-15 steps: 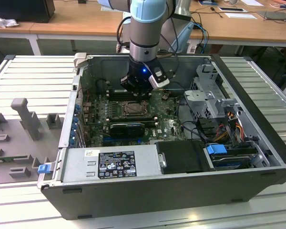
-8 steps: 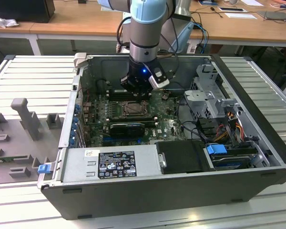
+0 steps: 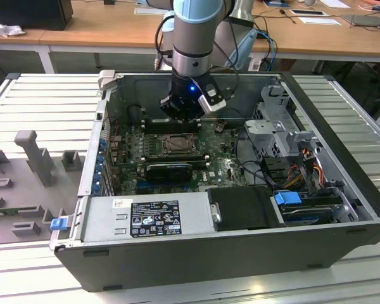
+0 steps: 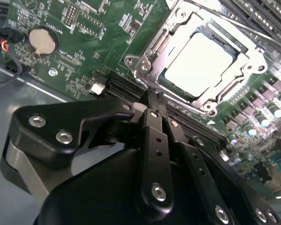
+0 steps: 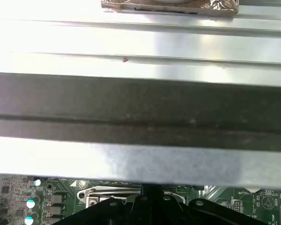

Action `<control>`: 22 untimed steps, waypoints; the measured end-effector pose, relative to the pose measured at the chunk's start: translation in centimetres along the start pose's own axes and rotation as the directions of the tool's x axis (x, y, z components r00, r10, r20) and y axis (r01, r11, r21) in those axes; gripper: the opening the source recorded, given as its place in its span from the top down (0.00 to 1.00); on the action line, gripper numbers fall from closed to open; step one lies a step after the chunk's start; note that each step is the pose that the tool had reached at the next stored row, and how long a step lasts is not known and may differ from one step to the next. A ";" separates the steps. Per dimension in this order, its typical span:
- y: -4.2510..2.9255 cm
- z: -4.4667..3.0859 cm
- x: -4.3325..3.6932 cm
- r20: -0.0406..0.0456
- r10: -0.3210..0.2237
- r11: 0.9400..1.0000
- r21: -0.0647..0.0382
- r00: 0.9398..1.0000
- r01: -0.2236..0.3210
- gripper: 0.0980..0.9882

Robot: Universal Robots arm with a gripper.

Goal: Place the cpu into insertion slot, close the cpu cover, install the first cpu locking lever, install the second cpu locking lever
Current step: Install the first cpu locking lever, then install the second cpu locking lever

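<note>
In the exterior view the claw (image 3: pixel 189 113) hangs inside the open computer case (image 3: pixel 342 209) just behind the insertion slot (image 3: pixel 176 144), while the second wrist view shows its fingers (image 4: pixel 154 136) pressed together on nothing, the cpu (image 4: pixel 199 63) seated in the slot under the closed cpu cover (image 4: pixel 152 51).

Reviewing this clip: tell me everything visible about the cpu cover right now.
The cpu cover is a thin, silvery metal frame with a square cut-out centre. In the second wrist view it lies closed and flat over the insertion slot, and the bright cpu shows through the opening. Screws sit at the corners around it, with green circuit board on all sides. The end effector sits beside it, not touching.
</note>
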State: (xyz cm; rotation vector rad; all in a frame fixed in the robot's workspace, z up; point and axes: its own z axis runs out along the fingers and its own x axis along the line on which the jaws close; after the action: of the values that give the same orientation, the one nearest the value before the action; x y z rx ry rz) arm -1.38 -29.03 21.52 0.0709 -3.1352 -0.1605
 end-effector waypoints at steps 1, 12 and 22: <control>-0.05 -0.01 0.00 0.000 0.000 1.000 0.000 1.000 0.000 0.99; -0.72 -0.08 0.04 0.000 0.000 1.000 0.000 1.000 0.000 0.99; -1.12 -1.36 0.06 0.000 0.000 1.000 0.000 1.000 0.000 0.99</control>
State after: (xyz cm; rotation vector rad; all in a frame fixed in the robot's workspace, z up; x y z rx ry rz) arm -1.39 -30.29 22.76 0.0707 -3.1350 -0.1600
